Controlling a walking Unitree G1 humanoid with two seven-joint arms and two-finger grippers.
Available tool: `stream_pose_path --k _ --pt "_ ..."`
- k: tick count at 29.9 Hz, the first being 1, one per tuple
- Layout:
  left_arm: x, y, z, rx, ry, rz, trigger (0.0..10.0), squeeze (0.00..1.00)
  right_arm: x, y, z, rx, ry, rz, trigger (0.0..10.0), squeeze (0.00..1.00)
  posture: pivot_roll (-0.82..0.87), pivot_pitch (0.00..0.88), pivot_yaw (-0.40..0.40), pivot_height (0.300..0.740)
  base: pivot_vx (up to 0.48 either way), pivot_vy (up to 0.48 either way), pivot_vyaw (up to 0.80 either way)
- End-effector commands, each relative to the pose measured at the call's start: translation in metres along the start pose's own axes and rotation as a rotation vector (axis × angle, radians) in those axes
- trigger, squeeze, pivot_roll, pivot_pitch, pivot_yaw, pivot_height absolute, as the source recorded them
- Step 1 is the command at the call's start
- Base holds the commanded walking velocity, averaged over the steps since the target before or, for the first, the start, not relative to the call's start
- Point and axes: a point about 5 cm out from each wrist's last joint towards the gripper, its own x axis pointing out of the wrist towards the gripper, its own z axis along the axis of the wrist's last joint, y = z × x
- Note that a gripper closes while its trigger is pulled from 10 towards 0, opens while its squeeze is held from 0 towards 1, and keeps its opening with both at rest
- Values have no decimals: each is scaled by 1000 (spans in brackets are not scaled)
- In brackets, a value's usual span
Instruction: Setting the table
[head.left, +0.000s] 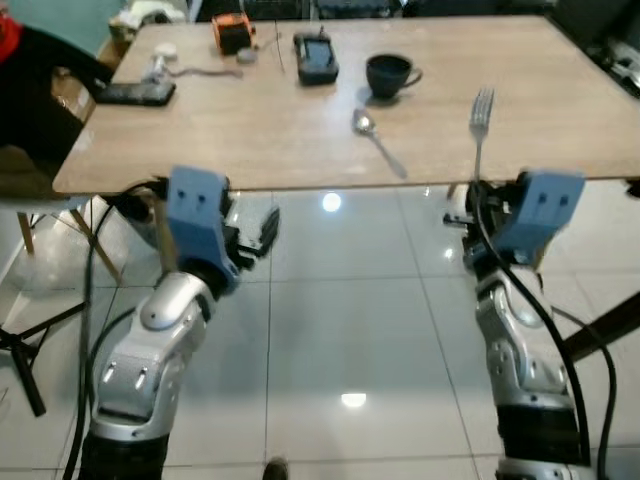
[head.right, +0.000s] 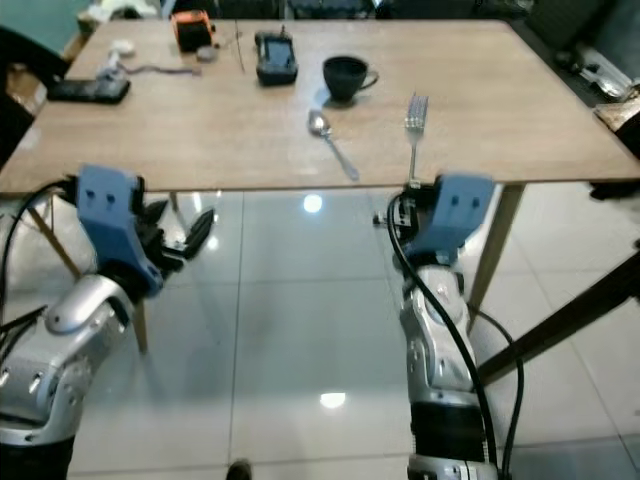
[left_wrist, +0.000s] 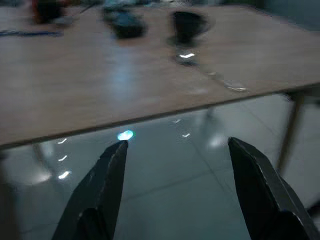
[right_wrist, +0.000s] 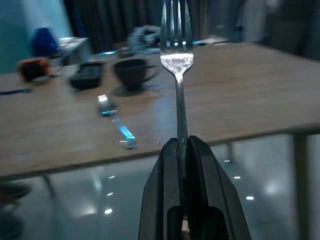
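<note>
Over the near edge of the wooden table (head.left: 300, 150), the right gripper (right_wrist: 182, 150) pinches a fork (head.left: 481, 125) by its handle, tines pointing up, right of the spoon (head.left: 376, 140), while the left gripper (left_wrist: 175, 150) hangs spread and empty.

right gripper (right_wrist: 182, 150): at the table's near edge, fingers pressed onto the fork handle
fork (head.left: 481, 125): runs up from the right gripper, tines at the top end
spoon (head.left: 377, 138): on the table, left of the right gripper and beyond it, lying at an angle
cup (head.left: 389, 74): past the spoon's bowl, further from the right gripper
handset (head.left: 315, 57): just left of the cup
left gripper (left_wrist: 175, 150): fingers spread, below and short of the table's near edge, well left of the right gripper
phone (head.left: 136, 94): table's left edge, beyond the left gripper
orange box (head.left: 233, 34): far side, left of the handset
floor (head.left: 340, 300): under both grippers
</note>
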Motion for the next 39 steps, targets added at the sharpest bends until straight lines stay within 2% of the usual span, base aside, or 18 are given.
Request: stream_pose_path --k 1,18,39 --pt "-2 5 -2 10 10 21 10000 0 -1 3 1 13 -14 4 10000 0 65 205 50 740 -262 0 0" --pt "-1 4 -2 4 9 13 10000 0 -3 2 -1 17 -7 1 10000 0 63 212 52 740 -30 0 0" --pt "1 4 -3 5 12 13 10000 0 -3 2 -3 35 8 -1 10000 0 59 212 52 740 0 0 -762"
